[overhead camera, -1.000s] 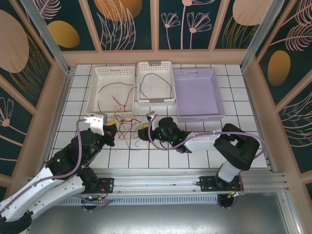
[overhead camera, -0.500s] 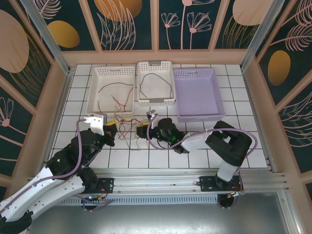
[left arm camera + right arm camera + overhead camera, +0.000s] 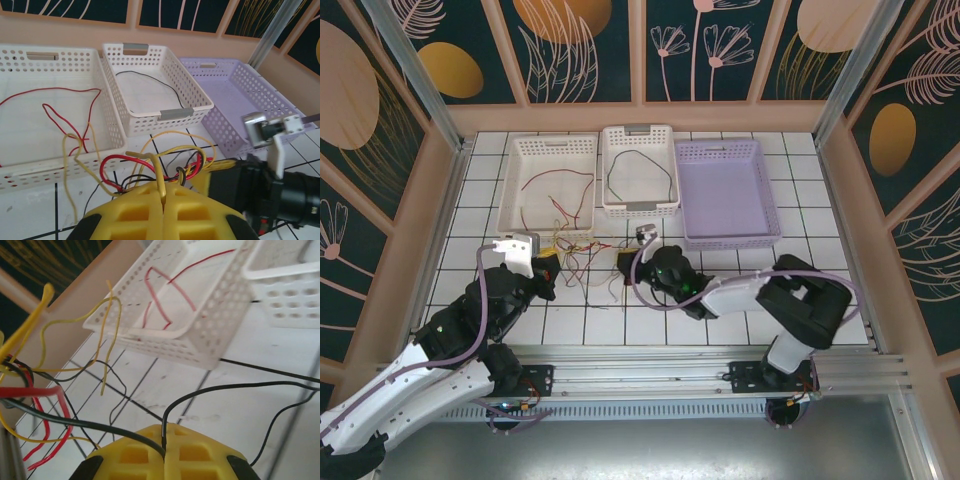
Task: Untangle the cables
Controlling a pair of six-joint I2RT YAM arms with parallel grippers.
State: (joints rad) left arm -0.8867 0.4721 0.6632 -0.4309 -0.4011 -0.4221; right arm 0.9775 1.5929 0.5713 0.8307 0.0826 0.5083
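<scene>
The cables (image 3: 582,262) lie in a red, black and yellow tangle on the tiles between my two grippers. My left gripper (image 3: 548,268) is at the tangle's left side. In the left wrist view, my left gripper (image 3: 164,186) is shut on a yellow cable (image 3: 155,162) that rises from the knot. My right gripper (image 3: 626,265) is at the tangle's right side. Seen from the right wrist, my right gripper (image 3: 164,428) is shut on a thin black cable (image 3: 225,386) that arcs away to the right. Red cables lie in the left white basket (image 3: 510,195). A single black cable (image 3: 638,165) lies in the middle white basket (image 3: 640,210).
A purple basket (image 3: 765,195) stands at the back right, beside the two white ones. All three baskets line the far side of the tiled table, just behind the tangle. Wooden walls (image 3: 425,230) close in the left and right edges.
My right gripper has shut on the black cable and shifted slightly to the right. The left arm has stayed still, holding the yellow cable.
</scene>
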